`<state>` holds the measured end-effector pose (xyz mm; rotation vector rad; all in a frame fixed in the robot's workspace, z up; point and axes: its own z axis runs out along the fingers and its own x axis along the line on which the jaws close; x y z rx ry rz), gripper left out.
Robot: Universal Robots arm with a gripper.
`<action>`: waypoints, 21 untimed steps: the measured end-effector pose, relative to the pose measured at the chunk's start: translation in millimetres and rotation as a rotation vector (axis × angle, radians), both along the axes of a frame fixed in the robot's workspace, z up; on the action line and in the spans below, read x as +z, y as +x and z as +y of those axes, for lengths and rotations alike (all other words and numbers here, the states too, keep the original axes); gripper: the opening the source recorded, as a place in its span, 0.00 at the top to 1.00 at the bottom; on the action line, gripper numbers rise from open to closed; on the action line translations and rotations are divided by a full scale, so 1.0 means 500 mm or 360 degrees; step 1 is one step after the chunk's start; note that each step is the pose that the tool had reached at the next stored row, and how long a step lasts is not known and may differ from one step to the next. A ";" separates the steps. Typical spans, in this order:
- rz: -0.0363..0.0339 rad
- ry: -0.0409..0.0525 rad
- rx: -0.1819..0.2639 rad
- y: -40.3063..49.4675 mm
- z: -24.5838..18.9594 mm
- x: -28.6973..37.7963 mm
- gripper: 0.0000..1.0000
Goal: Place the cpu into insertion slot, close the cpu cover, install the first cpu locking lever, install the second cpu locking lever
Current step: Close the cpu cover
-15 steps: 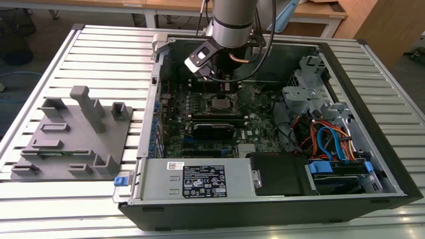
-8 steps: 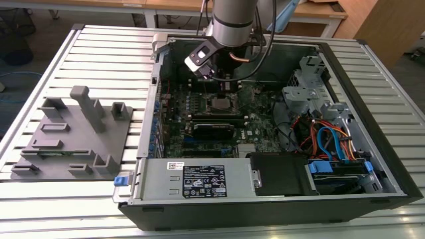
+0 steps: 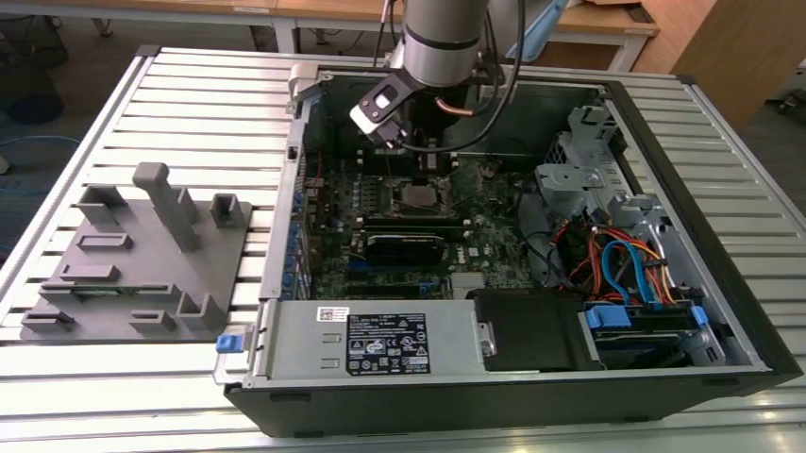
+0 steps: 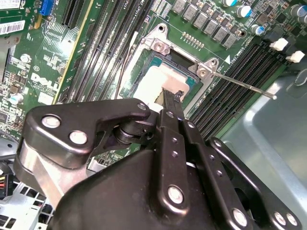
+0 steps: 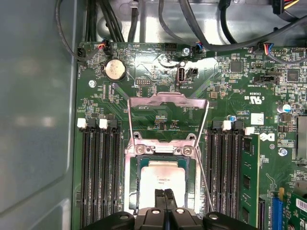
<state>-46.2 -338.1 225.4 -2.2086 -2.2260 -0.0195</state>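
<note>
The cpu (image 5: 163, 178) lies flat in the insertion slot (image 5: 132, 191), its silver-grey top facing up; it also shows as a pale square (image 4: 156, 82) in the second wrist view. The cpu cover (image 5: 168, 101) is swung open, raised from its hinge at the slot's far edge, with green board visible through its window. Thin wire locking levers (image 5: 206, 143) stand released along both sides, and one lever (image 4: 244, 85) sticks out sideways. My gripper (image 5: 165, 195) hangs just above the chip with its fingers (image 4: 173, 98) shut and nothing between them. In the exterior view the gripper (image 3: 428, 156) sits over the slot (image 3: 416, 195).
The motherboard (image 3: 377, 236) lies inside an open computer case (image 3: 655, 123). Black memory slots (image 5: 98, 177) flank the socket, with one green memory stick (image 5: 250, 177). Cables (image 5: 192, 19) run along the case wall. A grey fixture block (image 3: 139, 255) rests on the slatted table.
</note>
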 end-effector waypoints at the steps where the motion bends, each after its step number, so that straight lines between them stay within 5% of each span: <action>1: 0.0000 0.0000 0.0000 0.000 0.0000 0.001 0.90; 21: 0.0000 0.0000 0.0000 0.000 0.0000 0.011 0.90</action>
